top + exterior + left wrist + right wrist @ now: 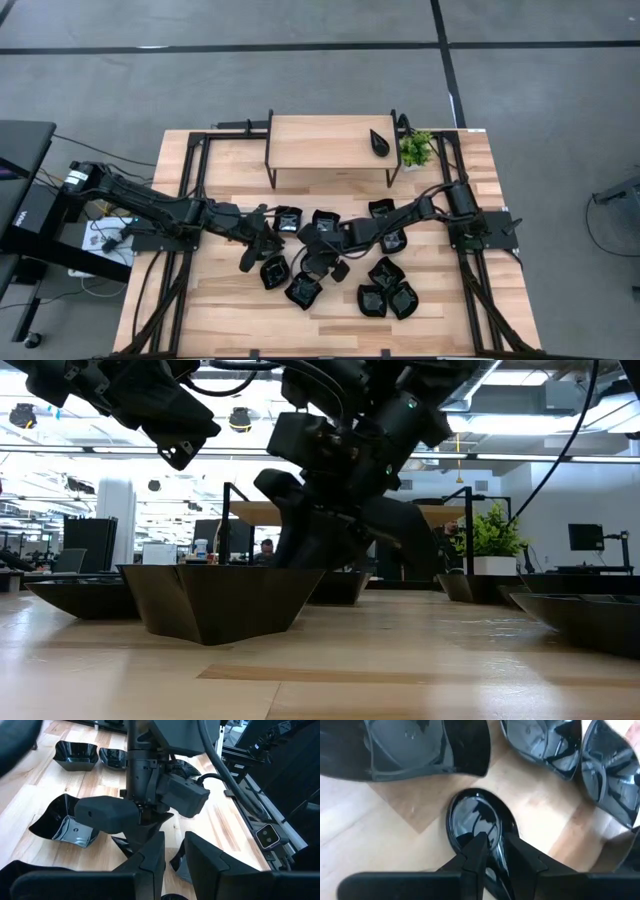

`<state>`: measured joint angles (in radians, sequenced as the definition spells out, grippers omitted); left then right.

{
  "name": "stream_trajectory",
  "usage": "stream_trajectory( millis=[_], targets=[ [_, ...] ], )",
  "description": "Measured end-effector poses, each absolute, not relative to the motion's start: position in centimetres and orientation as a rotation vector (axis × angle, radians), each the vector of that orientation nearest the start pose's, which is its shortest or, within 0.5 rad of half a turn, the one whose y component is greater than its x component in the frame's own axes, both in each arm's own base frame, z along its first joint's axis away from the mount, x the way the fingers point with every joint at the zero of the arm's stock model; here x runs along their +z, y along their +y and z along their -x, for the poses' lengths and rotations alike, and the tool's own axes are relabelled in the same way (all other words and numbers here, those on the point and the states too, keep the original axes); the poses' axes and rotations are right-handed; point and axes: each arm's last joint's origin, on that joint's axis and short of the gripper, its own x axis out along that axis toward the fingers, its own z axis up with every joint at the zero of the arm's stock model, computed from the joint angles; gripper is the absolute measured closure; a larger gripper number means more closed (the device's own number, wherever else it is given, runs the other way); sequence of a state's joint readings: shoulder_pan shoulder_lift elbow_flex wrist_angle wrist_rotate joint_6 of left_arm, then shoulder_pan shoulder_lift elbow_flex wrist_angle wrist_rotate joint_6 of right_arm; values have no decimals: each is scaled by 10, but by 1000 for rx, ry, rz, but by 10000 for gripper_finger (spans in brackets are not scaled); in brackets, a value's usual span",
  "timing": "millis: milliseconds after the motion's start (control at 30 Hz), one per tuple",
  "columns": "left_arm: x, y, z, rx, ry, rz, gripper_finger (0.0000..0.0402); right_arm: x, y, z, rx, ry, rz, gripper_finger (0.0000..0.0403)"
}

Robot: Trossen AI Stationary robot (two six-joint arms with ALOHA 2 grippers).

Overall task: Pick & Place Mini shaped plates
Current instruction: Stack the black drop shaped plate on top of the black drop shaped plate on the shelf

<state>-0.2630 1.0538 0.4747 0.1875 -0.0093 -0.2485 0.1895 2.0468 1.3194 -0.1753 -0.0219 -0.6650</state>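
Several glossy black mini plates lie on the wooden table, among them squares (288,218) (303,290) and a cluster (385,285). One teardrop plate (380,142) rests on the raised shelf. My right gripper (328,255) reaches to the table's middle and is a little open over an oval plate (476,820). My left gripper (255,245) hovers just left of it with its fingers (150,855) a little apart, empty. In the left wrist view the right gripper (145,827) stands close ahead. The low view shows a square plate (215,600) in front of both grippers. My right gripper is just above the oval plate at the near end (492,847), with a small gap between the two fingers (475,851). The fingers come from above, slanting down. The rest of the plate stretches away from the fingers over the tabletop.
A small raised wooden shelf (330,140) stands at the far side, with a green potted plant (416,150) beside its right end. Black frame rails (195,180) run along both table sides. Plates crowd closely around both grippers; bare wood lies along the near edge (320,340).
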Motion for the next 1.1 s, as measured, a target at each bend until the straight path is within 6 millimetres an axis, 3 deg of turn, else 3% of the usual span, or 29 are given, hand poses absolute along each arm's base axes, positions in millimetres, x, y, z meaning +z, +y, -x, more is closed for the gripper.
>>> stream_trajectory(
  millis=[200,433,633,767,933,1100],
  targets=[
    [212,-56,-209,-213,420,194,325,158,80,-419,473,887,688,340],
    [217,-55,-206,-219,398,184,325,182,73,-420,270,994,594,340],
    [219,-54,-202,-218,403,165,325,223,69,-404,115,949,437,340],
    [219,-54,-201,-218,413,158,325,238,70,-383,-89,919,252,340],
    [222,-51,-192,-220,429,128,325,225,85,-352,-372,857,4,340],
    [225,-47,-177,-204,467,102,325,207,113,-340,-565,600,-310,340]
  ],
)
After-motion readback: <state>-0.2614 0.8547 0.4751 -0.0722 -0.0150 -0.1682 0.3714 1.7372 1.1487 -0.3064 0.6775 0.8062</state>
